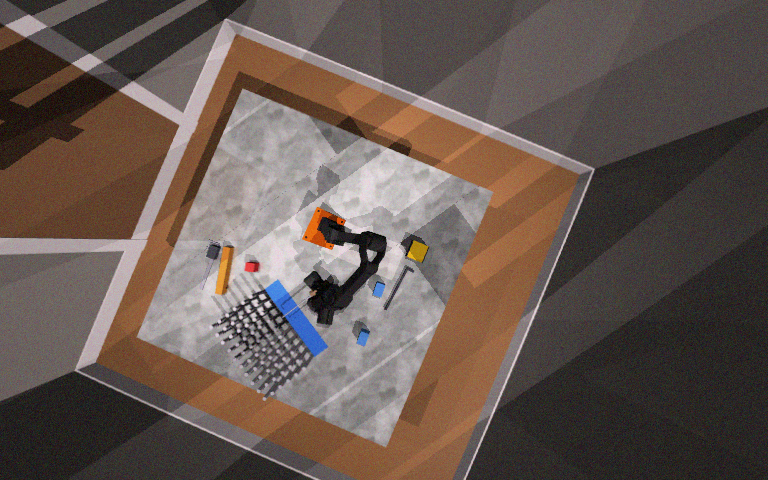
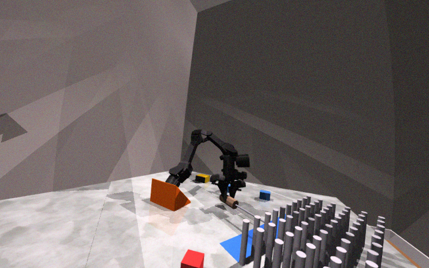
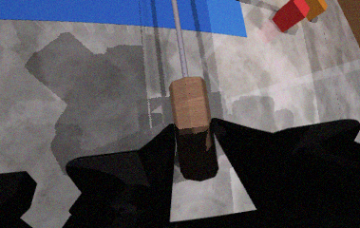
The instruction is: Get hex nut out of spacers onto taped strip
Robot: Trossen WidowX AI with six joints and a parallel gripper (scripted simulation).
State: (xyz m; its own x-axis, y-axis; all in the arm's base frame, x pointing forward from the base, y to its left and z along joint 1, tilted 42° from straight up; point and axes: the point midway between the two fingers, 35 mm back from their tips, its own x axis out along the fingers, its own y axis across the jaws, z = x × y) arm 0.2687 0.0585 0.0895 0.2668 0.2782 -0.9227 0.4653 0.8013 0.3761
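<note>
My gripper (image 2: 227,198) (image 3: 192,124) is shut on the wooden handle (image 2: 231,202) (image 3: 190,102) of a thin metal rod tool. It is low over the table on the arm's side of the blue taped strip (image 1: 308,334) (image 2: 234,244) (image 3: 72,10). The tool's rod (image 2: 247,211) (image 3: 180,49) reaches over the strip toward the standing metal spacers (image 2: 244,240). Its far end is hidden behind spacers in the exterior view and out of the wrist view, so I cannot tell whether it touches any. The spacers look upright. I cannot make out the hex nut.
Left of the field are a red block (image 1: 251,267) (image 2: 192,259) (image 3: 288,18), an orange bar (image 1: 224,270) and a dark block (image 1: 212,251) with a thin wire. On the other side are two blue blocks (image 1: 378,289) (image 1: 362,337), a dark hooked rod (image 1: 396,290) and a yellow block (image 1: 417,251) (image 2: 202,178).
</note>
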